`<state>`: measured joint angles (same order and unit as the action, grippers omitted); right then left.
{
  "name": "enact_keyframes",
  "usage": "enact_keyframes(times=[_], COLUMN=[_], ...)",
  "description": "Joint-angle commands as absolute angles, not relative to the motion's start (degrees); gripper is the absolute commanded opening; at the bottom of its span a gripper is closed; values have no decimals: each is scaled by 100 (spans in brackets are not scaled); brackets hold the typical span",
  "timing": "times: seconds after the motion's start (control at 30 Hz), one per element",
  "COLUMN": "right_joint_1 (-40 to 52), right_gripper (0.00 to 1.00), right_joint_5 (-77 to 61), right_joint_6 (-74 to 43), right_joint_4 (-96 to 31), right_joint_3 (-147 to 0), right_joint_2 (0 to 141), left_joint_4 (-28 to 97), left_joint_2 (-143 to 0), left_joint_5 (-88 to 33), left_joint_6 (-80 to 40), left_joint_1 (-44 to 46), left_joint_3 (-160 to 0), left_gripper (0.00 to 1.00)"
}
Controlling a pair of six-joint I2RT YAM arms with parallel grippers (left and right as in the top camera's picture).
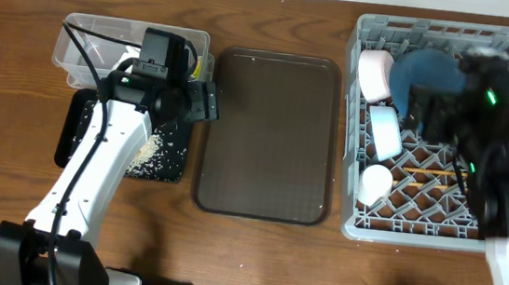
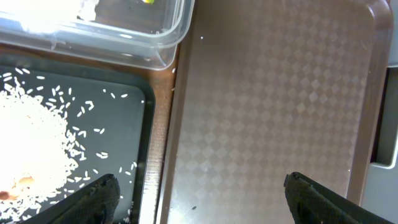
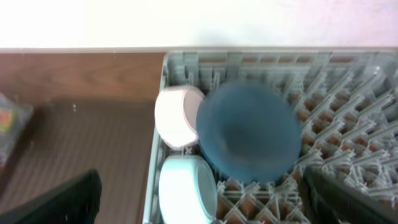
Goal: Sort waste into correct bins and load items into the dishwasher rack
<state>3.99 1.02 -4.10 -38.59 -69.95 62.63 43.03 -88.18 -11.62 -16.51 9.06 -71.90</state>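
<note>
My left gripper (image 1: 204, 100) is open and empty, over the edge between the flat black tray (image 1: 73, 134) and the brown serving tray; in the left wrist view (image 2: 199, 202) its fingers are wide apart. White rice (image 1: 145, 155) lies piled on the black tray (image 2: 127, 118). The clear tub (image 1: 81, 46) holds white tissue (image 2: 90, 9) and a yellow-green wrapper (image 2: 147, 2). My right gripper (image 1: 445, 109) is open and empty above the grey rack (image 1: 352, 222). The rack holds the blue plate (image 3: 249, 130), a pale bowl (image 3: 177, 115), a light blue bowl (image 3: 186, 186), a white cup (image 1: 375, 180) and chopsticks (image 1: 430, 171).
The large dark brown serving tray (image 1: 269, 135) lies between the black tray and the rack, with only a few specks on it (image 2: 267, 112). A strip of bare wooden table (image 1: 253, 255) runs along the front.
</note>
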Motion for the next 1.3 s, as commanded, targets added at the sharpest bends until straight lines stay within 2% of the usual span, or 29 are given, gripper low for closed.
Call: enact_keyframes(times=[0.0, 0.3, 0.6, 0.97, 1.27], right_joint_1=[141, 27, 34, 104, 167], right_gripper=[99, 99, 99, 99, 99], right_joint_5=[-351, -329, -663, -578, -582], right_joint_6=[-161, -119, -121, 23, 30], right_joint_4=[-3336, -1186, -462, -379, -370], right_joint_3=[-5942, -2764, -602, -32, -32], right_joint_2=[5596, 3245, 1100, 45, 27], left_joint_4=[4307, 4307, 4307, 4307, 4307], left_joint_2=[-8722, -8722, -8722, -8722, -8722], left_joint_5=[-1085, -1087, -1085, -1085, -1085], left_joint_6=[-1619, -1619, -1619, -1619, -1619], left_joint_1=[891, 891, 891, 891, 891], left_joint_3=[-7175, -7175, -7175, -7175, -7175], left_gripper=[88, 88, 88, 88, 88])
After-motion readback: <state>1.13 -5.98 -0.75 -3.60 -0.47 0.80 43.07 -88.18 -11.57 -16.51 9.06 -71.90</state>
